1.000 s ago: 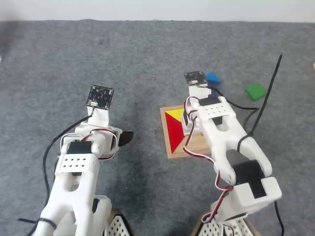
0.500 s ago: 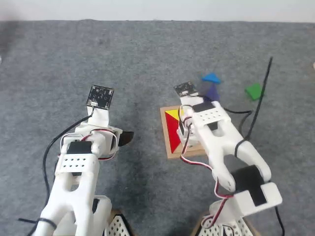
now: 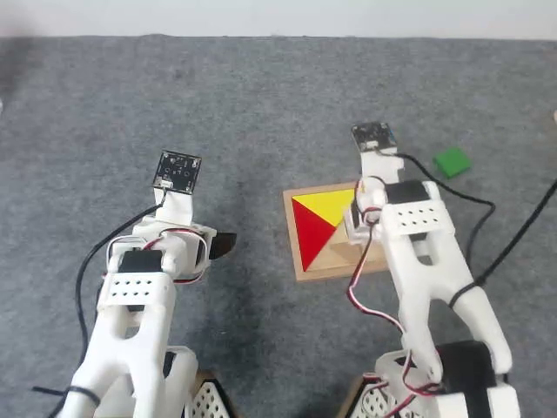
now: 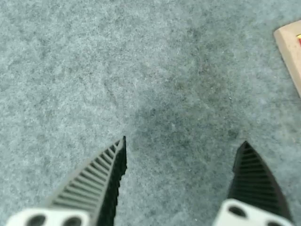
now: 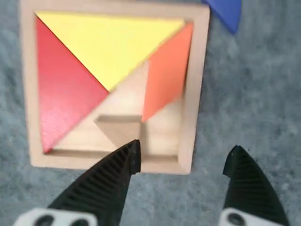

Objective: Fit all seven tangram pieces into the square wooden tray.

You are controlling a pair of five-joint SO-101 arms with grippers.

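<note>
The right claw [image 5: 186,147] is spread wide and carries nothing. In the right wrist view it hangs over one edge of the tray [image 5: 200,94].

**Tray contents.** In that view the tray holds:
- a yellow triangle [image 5: 110,47]
- a red triangle [image 5: 66,99], touching the yellow one along one side
- an orange piece [image 5: 164,75] against one wall
- a small wood-coloured triangle [image 5: 120,127] in the open area

Bare tray base is visible around the small triangle.

**Loose pieces.** A blue piece [image 5: 225,12] lies on the carpet [image 4: 141,70] just beside a tray corner. In the high view the tray sits right of centre. A green piece [image 3: 452,161] lies well apart from it in the upper right of the frame.

**Left claw.** The left claw [image 4: 184,141] is also spread and empty, over bare carpet near the tray.

**Step in hand (judgement).** The right arm is between placements. The tray is partly filled and loose pieces have yet to be collected.

**Next move (judgement).** The blue piece is the nearest candidate.
1. Carry the open claw across the tray to it.
2. Set the jaws across two of its edges and close.
3. Turn the piece to match the vacant area before lowering it.
</note>
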